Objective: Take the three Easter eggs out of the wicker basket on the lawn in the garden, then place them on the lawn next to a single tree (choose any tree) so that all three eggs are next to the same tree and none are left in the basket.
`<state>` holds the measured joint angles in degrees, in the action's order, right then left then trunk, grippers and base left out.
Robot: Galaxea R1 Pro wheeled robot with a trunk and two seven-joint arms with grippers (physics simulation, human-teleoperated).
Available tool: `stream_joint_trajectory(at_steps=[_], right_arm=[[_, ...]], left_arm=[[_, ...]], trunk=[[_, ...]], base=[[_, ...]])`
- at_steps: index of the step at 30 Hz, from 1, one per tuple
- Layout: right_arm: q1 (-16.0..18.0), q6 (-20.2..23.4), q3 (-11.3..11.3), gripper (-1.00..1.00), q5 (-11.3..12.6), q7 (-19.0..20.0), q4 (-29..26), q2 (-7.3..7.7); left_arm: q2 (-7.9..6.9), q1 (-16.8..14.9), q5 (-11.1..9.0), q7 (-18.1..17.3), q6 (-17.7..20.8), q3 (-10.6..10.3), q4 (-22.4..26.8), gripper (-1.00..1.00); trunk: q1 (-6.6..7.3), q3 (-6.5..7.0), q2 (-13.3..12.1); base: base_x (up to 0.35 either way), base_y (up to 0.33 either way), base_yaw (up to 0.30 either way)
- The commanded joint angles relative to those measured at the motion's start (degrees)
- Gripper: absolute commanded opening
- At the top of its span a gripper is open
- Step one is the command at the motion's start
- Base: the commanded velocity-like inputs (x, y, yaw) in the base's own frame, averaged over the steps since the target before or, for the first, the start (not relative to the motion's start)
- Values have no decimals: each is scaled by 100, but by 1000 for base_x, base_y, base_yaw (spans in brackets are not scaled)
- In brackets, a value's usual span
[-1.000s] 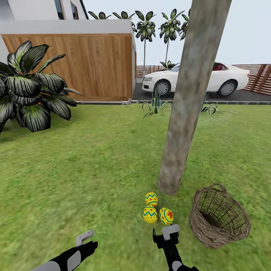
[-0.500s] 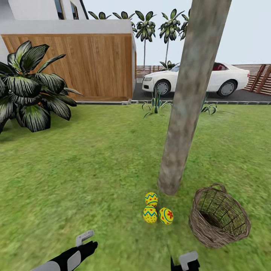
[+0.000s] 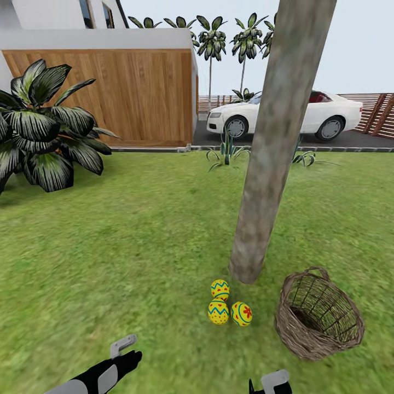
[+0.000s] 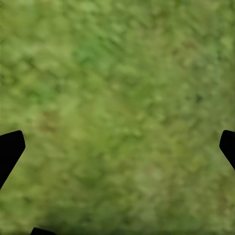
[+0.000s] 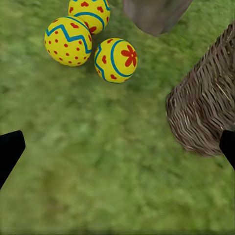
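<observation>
**All three eggs parked by the trunk, right arm pulled back**

Compared with a second ago, the right tool (image 3: 272,381) has been drawn away from the three Easter eggs (image 3: 225,305) and sits low, wide open, nothing held. The eggs are clustered on the lawn (image 3: 137,246) just beside the tree (image 3: 268,164). The wicker basket (image 3: 318,314) looks emptied, so the job seems done. The left tool (image 3: 123,346) hangs empty, spread over bare grass. Nothing is blocked; a leafy plant (image 3: 44,131) and white car (image 3: 284,117) are well off.
</observation>
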<state>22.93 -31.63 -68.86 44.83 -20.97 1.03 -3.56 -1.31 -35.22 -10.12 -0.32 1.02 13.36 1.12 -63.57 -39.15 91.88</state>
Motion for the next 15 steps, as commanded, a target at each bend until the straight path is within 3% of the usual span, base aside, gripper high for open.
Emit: stream_joint_trajectory(at_steps=[1,15], right_arm=[[2,-10,-48,100,25,-21,11,-5],[2,-10,-49,100,25,-21,11,-5]], left_arm=[[0,-2,-60,-3,11,-8,2,100],[-5,-2,-60,-3,13,-8,2,100]], trunk=[[1,-5,2],[1,-5,2]], base=[[0,0,0],[0,0,0]])
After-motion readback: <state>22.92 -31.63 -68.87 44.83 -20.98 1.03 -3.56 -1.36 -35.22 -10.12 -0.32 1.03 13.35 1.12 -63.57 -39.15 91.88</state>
